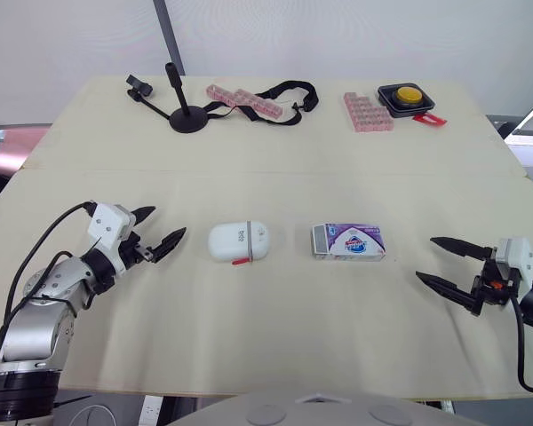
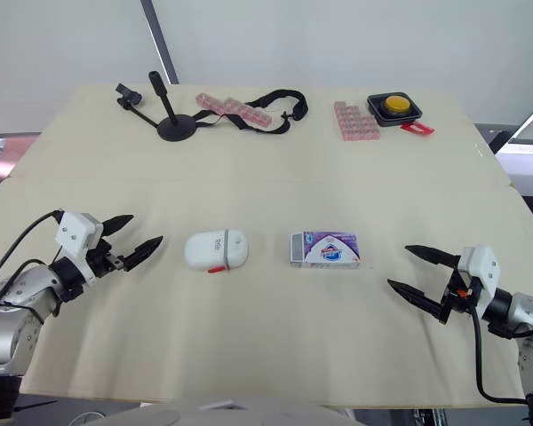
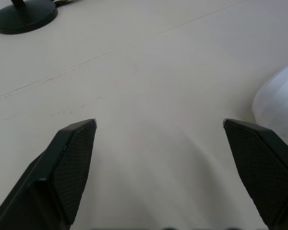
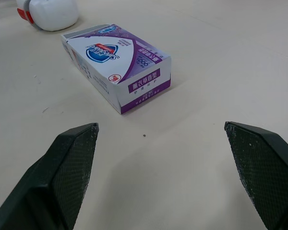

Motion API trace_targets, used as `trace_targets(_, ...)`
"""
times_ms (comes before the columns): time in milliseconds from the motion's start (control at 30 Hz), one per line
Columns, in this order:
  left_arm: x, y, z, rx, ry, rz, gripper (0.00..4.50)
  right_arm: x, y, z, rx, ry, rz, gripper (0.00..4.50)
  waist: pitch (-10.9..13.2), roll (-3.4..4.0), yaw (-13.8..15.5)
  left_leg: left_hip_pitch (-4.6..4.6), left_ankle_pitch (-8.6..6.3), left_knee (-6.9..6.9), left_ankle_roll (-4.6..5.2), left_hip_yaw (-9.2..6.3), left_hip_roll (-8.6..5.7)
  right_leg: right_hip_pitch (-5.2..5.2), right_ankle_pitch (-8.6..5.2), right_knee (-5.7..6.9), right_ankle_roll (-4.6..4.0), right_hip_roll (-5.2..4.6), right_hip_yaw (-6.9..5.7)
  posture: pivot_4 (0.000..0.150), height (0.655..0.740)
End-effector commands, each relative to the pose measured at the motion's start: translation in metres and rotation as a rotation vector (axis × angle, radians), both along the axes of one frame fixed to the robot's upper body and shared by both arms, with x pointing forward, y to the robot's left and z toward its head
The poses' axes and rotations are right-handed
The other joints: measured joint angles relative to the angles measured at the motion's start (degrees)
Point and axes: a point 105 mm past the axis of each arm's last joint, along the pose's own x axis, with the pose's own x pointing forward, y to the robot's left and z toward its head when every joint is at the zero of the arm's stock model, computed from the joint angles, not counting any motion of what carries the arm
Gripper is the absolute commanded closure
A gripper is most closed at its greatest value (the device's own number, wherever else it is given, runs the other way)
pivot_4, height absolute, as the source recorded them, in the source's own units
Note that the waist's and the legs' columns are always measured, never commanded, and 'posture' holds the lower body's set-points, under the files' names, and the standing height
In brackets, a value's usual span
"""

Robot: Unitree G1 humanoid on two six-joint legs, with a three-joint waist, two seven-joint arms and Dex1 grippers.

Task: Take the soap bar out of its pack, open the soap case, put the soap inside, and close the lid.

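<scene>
A purple and white soap pack (image 1: 349, 240) lies flat at the table's middle, its left end open. Left of it rests a white soap case (image 1: 238, 241) with a red clasp, lid down. My left gripper (image 1: 156, 228) hovers open a little left of the case, nothing between its fingers; the case's edge (image 3: 278, 96) shows in the left wrist view. My right gripper (image 1: 438, 261) stands open to the right of the pack, apart from it. The pack (image 4: 117, 63) lies ahead of it in the right wrist view, with the case (image 4: 48, 12) beyond.
At the table's far side stand a black stand with a round base (image 1: 186, 115), pink block strips with a black strap (image 1: 253, 99), a pink block plate (image 1: 367, 112) and a black box with a yellow button (image 1: 406, 97). Beige tabletop (image 1: 275, 328) lies near me.
</scene>
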Motion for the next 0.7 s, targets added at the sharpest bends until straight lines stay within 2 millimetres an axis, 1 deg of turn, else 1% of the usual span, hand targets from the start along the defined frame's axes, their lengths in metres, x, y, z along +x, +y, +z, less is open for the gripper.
trace_targets(33, 0.0023, 0.0046, 0.0119, 0.028, -0.045, -0.002, 0.00, -0.0002, -0.0012, 0.0085, -0.028, -0.028, 0.014, 0.02, 0.00, 0.00, 0.00, 0.00, 0.00, 0.00, 0.00, 0.00, 0.00, 0.00, 0.00, 0.00, 0.00, 0.00, 0.00, 0.150, 0.7160)
trace_targets(300, 0.0039, 0.0021, 0.0115, 0.015, -0.053, -0.033, 0.00, -0.0014, -0.0020, 0.0094, -0.033, -0.023, 0.011, 0.02, 0.00, 0.00, 0.06, 0.00, 0.00, 0.00, 0.00, 0.00, -0.01, 0.00, 0.00, 0.00, 0.00, 0.00, 0.00, 0.150, 0.7160)
trace_targets(600, 0.0043, 0.0048, 0.0098, 0.010, -0.053, -0.020, 0.00, 0.0003, -0.0022, 0.0106, -0.036, -0.025, 0.009, 0.02, 0.00, 0.00, 0.12, 0.00, 0.00, 0.00, 0.00, 0.00, 0.00, 0.00, 0.00, 0.00, 0.00, 0.00, 0.00, 0.150, 0.7160)
trace_targets(700, 0.0078, 0.0066, 0.0166, 0.000, -0.080, -0.014, 0.00, 0.0037, -0.0026, 0.0153, -0.045, -0.036, 0.014, 0.02, 0.00, 0.00, 0.12, 0.00, 0.00, 0.00, 0.00, 0.00, 0.00, 0.00, 0.00, 0.00, 0.00, 0.00, 0.00, 0.150, 0.7160)
